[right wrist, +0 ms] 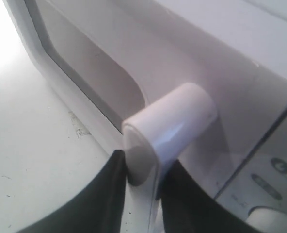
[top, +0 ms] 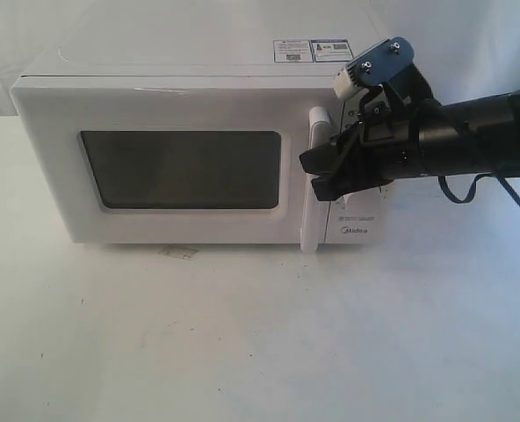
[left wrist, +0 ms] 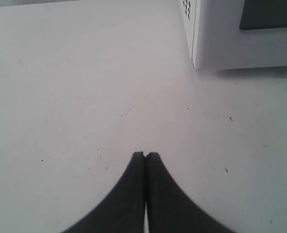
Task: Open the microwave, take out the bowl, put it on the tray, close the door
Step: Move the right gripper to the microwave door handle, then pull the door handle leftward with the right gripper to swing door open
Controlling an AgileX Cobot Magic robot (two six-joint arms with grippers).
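Nearest the exterior camera: bare white table (top: 242,352), lightly scuffed.

Over open table sits the left gripper (left wrist: 145,156), seen only from its own wrist camera. Its fingers are pressed together, tips touching, nothing between them. A lower corner of the microwave (left wrist: 221,43) lies ahead of it, well apart.

Further back, right side: the right gripper (top: 310,175) comes in level on a black arm (top: 471,132) from the right edge and meets the handle (top: 316,119).
- Its fingers (right wrist: 100,194) straddle the vertical white bar about halfway up, one on each side.
- Right wrist view: both dark fingers lie against the bar's flanks, with no gap visible on either side. Read as pinching the handle.

The door (top: 58,158) sits flush with the body, so it is closed.
- The dark window (top: 181,169) fills most of it, and the interior is not readable through the glass.
- The handle stands at the door's right edge, between the window and the control panel (right wrist: 272,179).
- The gripper covers most of that panel in the exterior view.

Farthest: the top of the microwave, with stickers (top: 311,50) near its front edge, toward the right, just above and behind the right gripper.
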